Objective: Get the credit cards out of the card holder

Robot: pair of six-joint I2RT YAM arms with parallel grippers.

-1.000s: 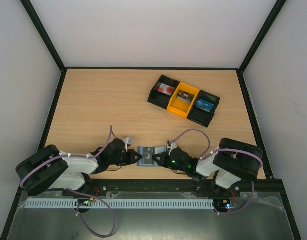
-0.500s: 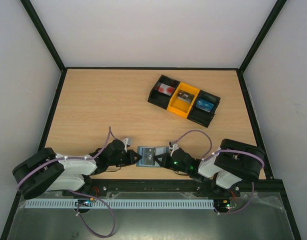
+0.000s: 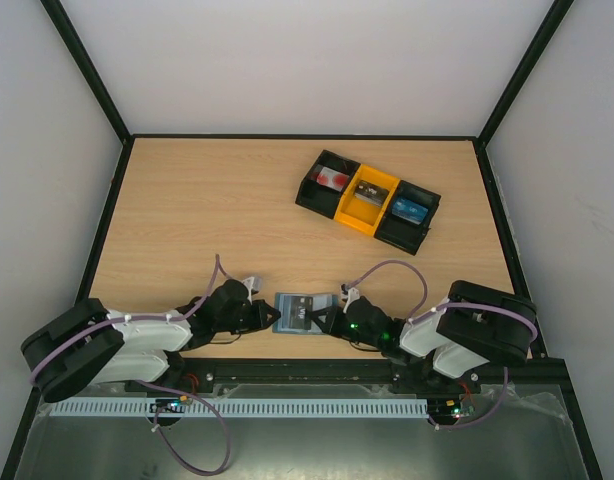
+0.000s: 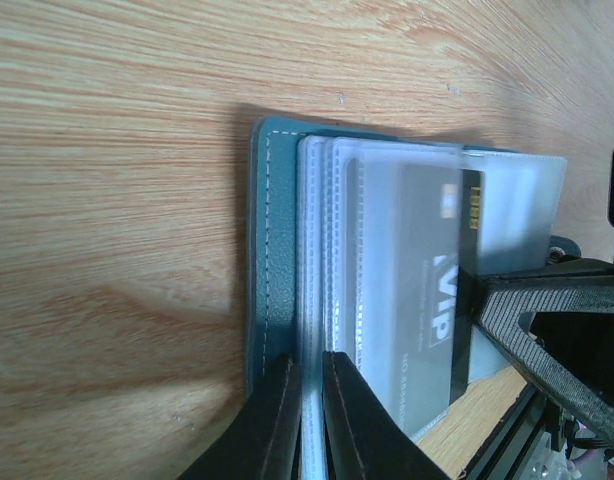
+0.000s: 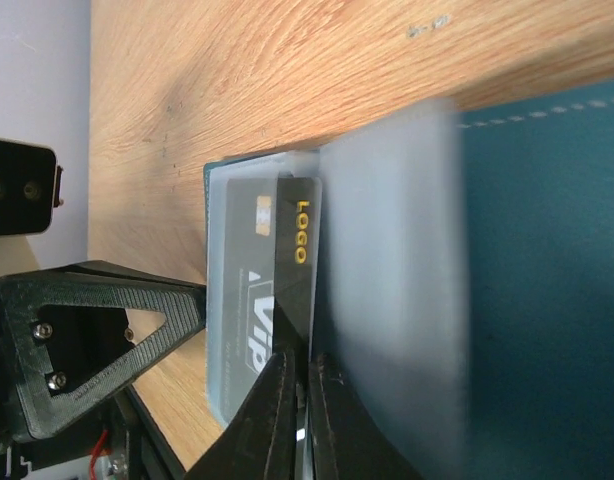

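Card holder [image 3: 299, 308]: open, flat on tabletop [image 3: 207, 220]. L gripper [image 4: 307, 400]: pinched narrow on its clear sleeves. R gripper [image 5: 302, 400]: clamped on dark grey card [image 5: 297, 280].

1. Holder [image 3: 299, 312] lies at the counter's [image 3: 187, 220] near edge, between the left fingers [image 4: 275, 420] and right fingers [image 5: 271, 412].
2. A card [image 5: 287, 300] sits in the holder.
3. Tray [image 3: 367, 202] stands behind, rightward, well apart.

The top camera is looking down from behind. Wrist cameras are looking closely past the left gripper [image 4: 305, 368] and right gripper [image 5: 302, 375], sharing the card holder [image 4: 262, 250] between them.
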